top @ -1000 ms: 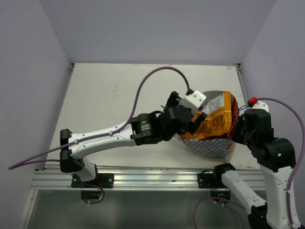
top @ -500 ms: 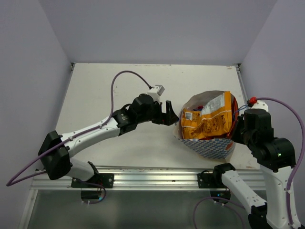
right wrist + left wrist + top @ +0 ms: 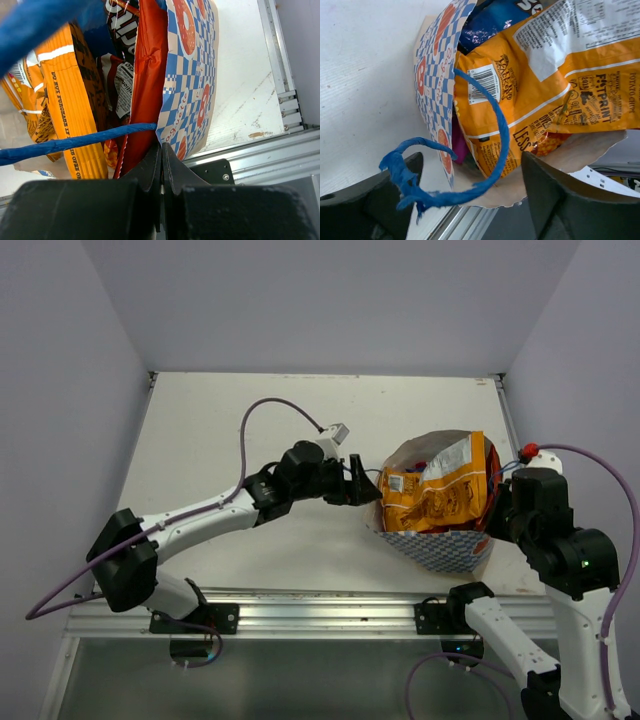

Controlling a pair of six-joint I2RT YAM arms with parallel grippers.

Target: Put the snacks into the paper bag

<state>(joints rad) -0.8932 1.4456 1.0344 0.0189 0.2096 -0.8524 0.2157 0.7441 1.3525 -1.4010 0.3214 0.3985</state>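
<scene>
left gripper (image 3: 472, 167) spread; blue string handle (image 3: 502, 135) loops between its fingers (image 3: 385, 200) | paper bag (image 3: 432, 85) dead ahead; orange packet (image 3: 555, 100) crosswise in mouth | right gripper (image 3: 161, 150) pressed together, perhaps nipping right wall

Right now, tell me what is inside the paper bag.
The paper bag is stuffed: a large orange packet lies on top, with a blue packet and a red packet showing around it. Whatever lies below them, and the bag's bottom, is covered.
</scene>
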